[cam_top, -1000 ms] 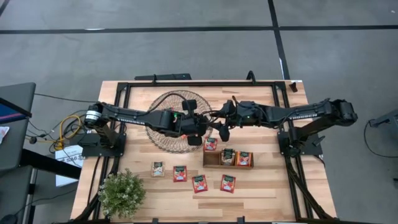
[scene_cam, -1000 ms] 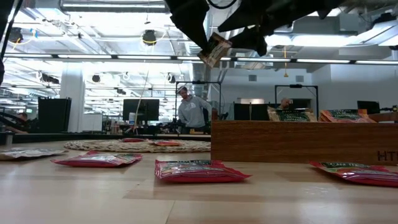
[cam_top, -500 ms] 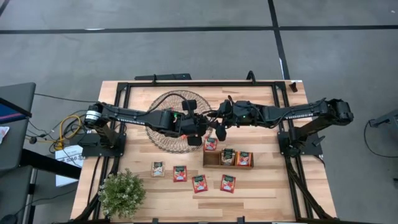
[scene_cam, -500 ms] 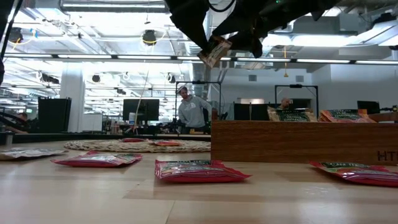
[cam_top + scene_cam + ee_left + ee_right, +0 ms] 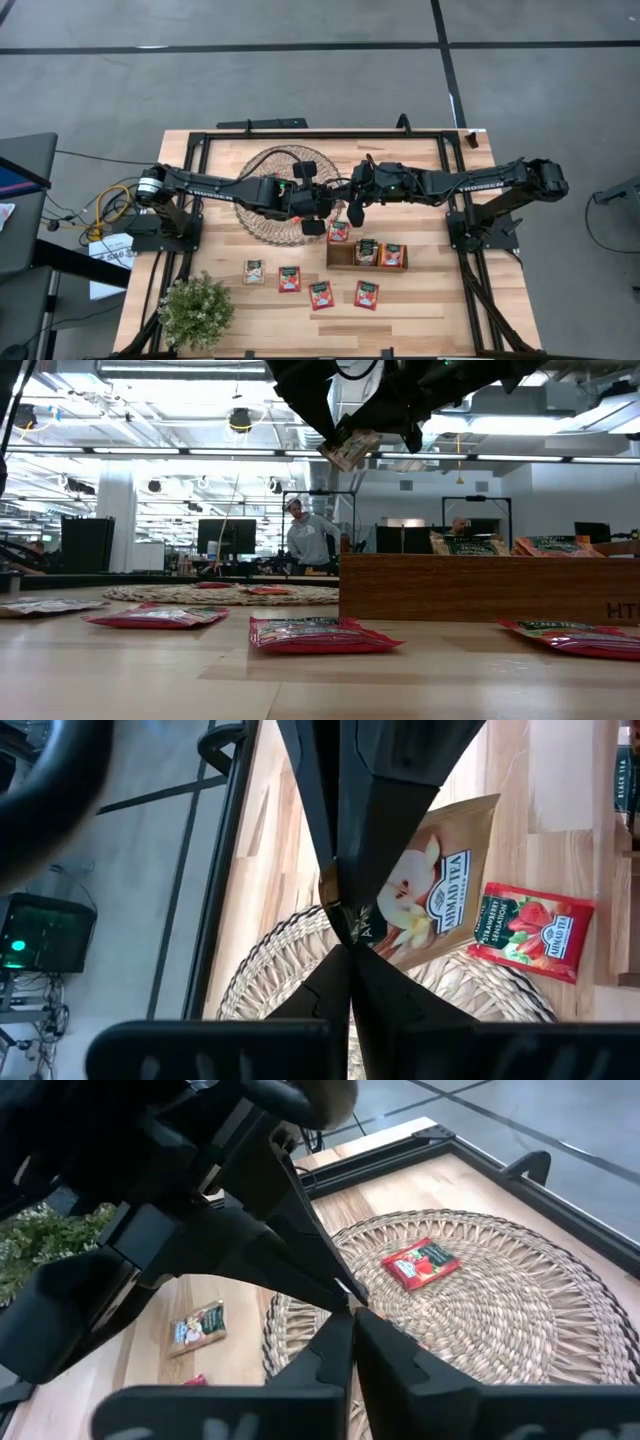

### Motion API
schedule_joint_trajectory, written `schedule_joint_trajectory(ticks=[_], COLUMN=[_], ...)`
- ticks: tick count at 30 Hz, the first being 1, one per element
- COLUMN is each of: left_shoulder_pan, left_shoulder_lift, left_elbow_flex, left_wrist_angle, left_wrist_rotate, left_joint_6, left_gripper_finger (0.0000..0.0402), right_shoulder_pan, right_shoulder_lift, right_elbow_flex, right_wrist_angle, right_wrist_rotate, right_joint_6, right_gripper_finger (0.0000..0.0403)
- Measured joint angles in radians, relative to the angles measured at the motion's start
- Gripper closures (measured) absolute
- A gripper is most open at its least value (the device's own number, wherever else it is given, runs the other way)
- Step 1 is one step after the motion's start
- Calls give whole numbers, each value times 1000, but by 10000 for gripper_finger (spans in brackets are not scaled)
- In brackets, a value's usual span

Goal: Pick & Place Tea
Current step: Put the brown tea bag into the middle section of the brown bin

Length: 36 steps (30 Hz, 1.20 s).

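**Now: two pincers, one sachet, up in the air**

Right, over to the left pincer (image 5: 345, 935): clamped flat on the edge of a beige-white tea sachet (image 5: 430, 885), fingers pressed together with only the packet between them. Hanging well clear of the desk (image 5: 440, 300), above the rim of the wicker mat (image 5: 262, 170) on the side towards the wooden tray (image 5: 340, 262). Seen from desk height as a tilted packet high overhead, dark fingers on either side of it.

Across to the right pincer (image 5: 352, 1312): closed too, tip to tip against the left one's fingers, right at the sachet. Cannot tell whether it actually has a pinch on the packet; no sachet showing in its own wrist view.

Down below, lying flat on the mat: two red sachets (image 5: 420, 1265), apart from both pincers. Standing in the tray: two sachets (image 5: 366, 252) side by side in the middle and right compartments; a red one (image 5: 339, 232) lies flat on the desk behind the left end, just under the meeting pincers. Spread along the front of the desk: a beige sachet (image 5: 254, 271) and three red ones (image 5: 321, 295), all flat, none touching. Potted plant (image 5: 196, 310) at the front left corner. Far behind, across the room, a person (image 5: 308, 540) standing.
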Motion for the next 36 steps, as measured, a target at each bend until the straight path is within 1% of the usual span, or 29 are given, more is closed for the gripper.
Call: schedule_joint_trajectory(ticks=[5,9,13,17,22,26,29,31,33,36], left_shoulder_pan=[0,-1,-5,-5,-6,-7,-6,-4,-4,-5], left_shoulder_lift=[0,0,-1,-1,-1,-1,-1,-1,-2,-2], left_elbow_flex=[0,0,0,0,0,0,0,0,0,0], left_wrist_angle=[0,0,-24,-82,-146,-269,-413,-507,-565,-594], left_wrist_rotate=[0,0,7,11,13,3,0,0,-10,-47], left_joint_6=[-41,-52,-79,-115,-125,-180,-288,-362,-447,-535], left_gripper_finger=[401,401,395,365,310,269,254,251,250,250], right_shoulder_pan=[0,1,2,2,2,2,2,6,24,88], right_shoulder_lift=[0,-4,-5,-5,-5,-9,-38,-73,-114,-181], right_elbow_flex=[0,-1,-2,-2,-2,-2,-2,-2,-2,-2], right_wrist_angle=[-2,-3,-5,-5,-1,-18,-78,-153,-203,-270], right_wrist_rotate=[3,41,50,54,56,66,102,146,209,326], right_joint_6=[0,4,4,21,24,49,80,107,111,125], right_gripper_finger=[402,402,403,403,403,403,403,403,403,403])
